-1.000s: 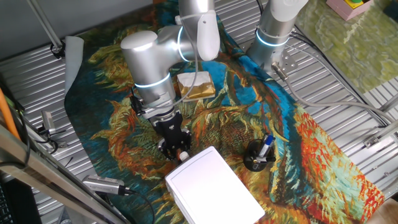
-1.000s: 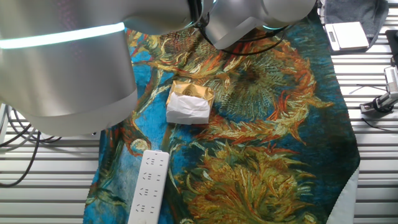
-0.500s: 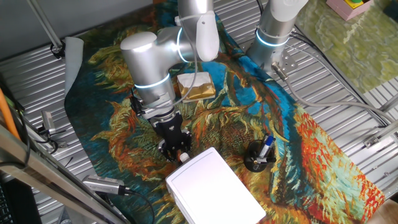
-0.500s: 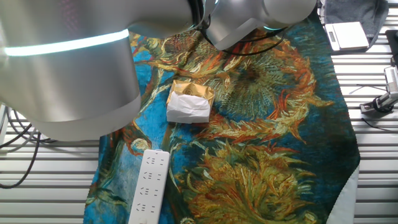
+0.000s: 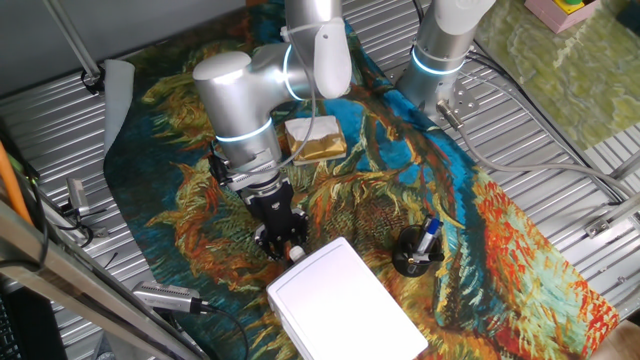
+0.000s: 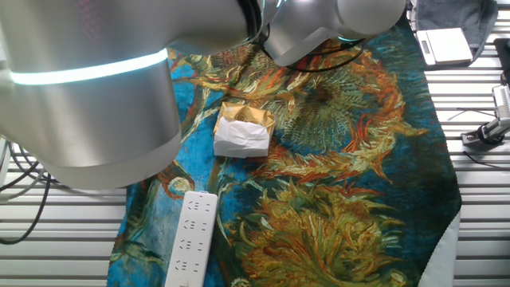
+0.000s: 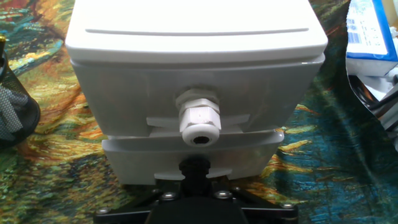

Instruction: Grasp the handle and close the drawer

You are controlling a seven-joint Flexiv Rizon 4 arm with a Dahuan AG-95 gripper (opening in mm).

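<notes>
White handle (image 7: 199,120) (knob) fronts claw (image 7: 194,186).

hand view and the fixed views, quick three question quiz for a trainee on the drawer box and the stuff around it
1. True or false: in the hand view, the handle is a long metal bar.
2. In one fixed view, what stands beside the white box? A) black mesh cup with a pen B) red mug C) glass bottle
3. Fill in: in the other fixed view, a white ____ lies near the tissue pack.
Key: 1 false, it is a small round whitish knob; 2 A; 3 power strip.
</notes>
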